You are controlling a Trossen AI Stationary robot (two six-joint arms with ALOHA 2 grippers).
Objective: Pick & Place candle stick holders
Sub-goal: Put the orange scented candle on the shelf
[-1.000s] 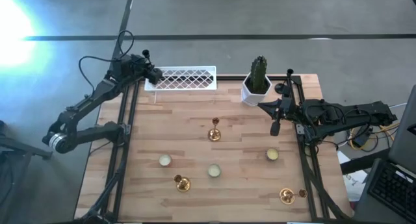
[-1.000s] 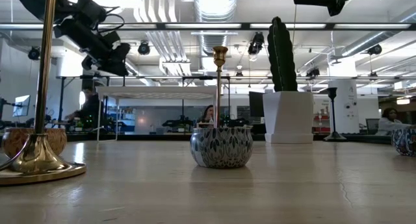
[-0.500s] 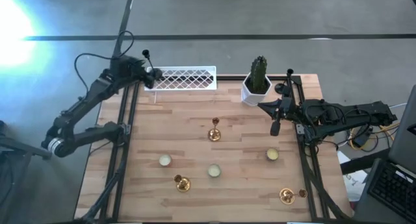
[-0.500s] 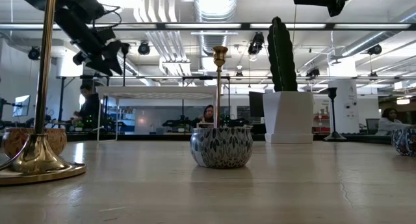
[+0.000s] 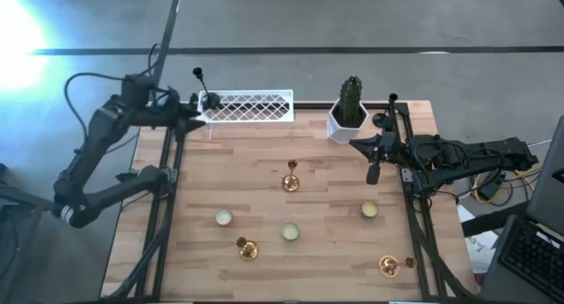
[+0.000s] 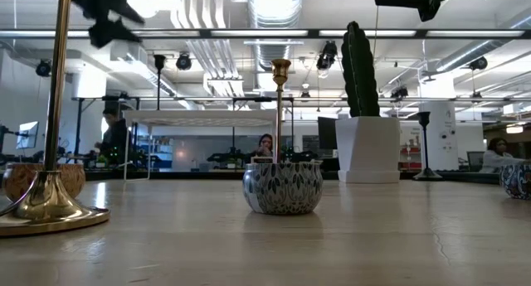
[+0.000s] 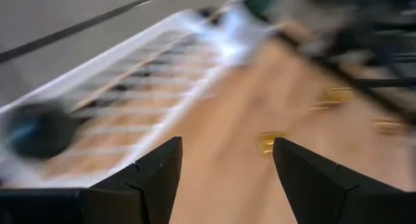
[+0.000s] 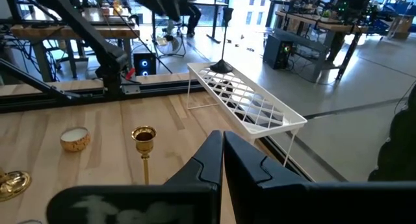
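A slim black stemmed holder (image 5: 202, 85) stands upright on the left end of the white lattice tray (image 5: 251, 106); it also shows in the right wrist view (image 8: 221, 63). My left gripper (image 5: 191, 120) is open and empty, just left of the tray (image 7: 224, 149). A second black holder (image 5: 392, 100) stands at the far right by my right arm. A gold holder (image 5: 291, 177) stands upright mid-table; two gold ones (image 5: 246, 247) (image 5: 391, 265) also stand upright. Three cream cups (image 5: 224, 218) (image 5: 290, 231) (image 5: 369, 210) sit on the wood. My right gripper (image 5: 356, 144) is shut and empty (image 8: 223, 146).
A white pot with a green cactus (image 5: 349, 112) stands at the far edge between the tray and my right arm. Dark frame rails (image 5: 167, 189) (image 5: 414, 207) run along both table sides. People show in the room beyond the table.
My left gripper has drawn back from the tray's left end toward the table's left edge, and has risen in the low view. The black holder stays upright on the tray. My right arm has kept still.
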